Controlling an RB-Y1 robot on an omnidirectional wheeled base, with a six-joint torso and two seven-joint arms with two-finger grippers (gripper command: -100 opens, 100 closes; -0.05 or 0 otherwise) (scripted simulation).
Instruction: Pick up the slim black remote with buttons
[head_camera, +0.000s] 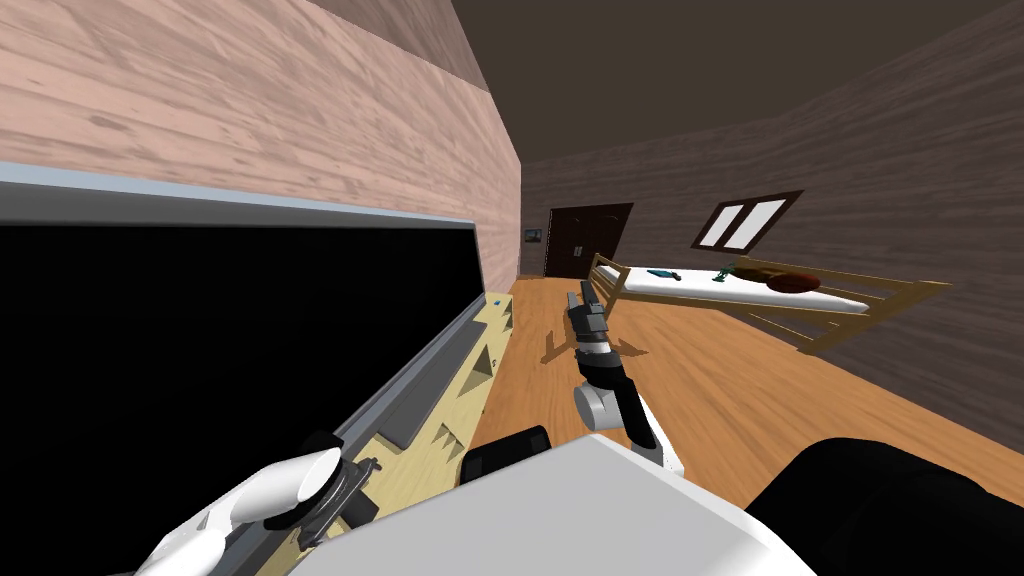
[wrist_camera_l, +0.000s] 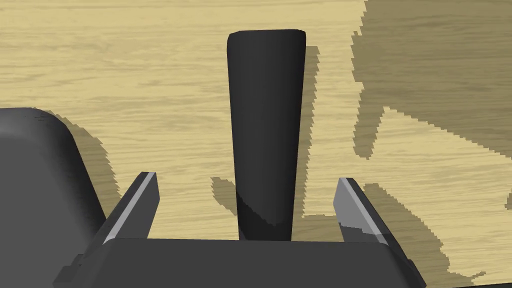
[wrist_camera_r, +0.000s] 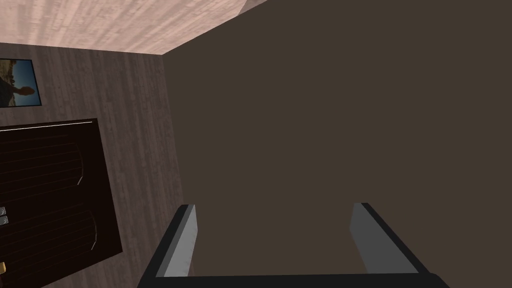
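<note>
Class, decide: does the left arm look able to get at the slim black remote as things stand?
Probably yes: the remote lies between the fingers of the open left tool, nothing blocking.

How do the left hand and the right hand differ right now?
The left hand is low over the light wooden surface; the right hand is held out forward above the brown wooden floor. The left hand's fingers stand either side of the slim black remote without touching it; the right hand's fingers have nothing between them. Both hands are open.
</note>
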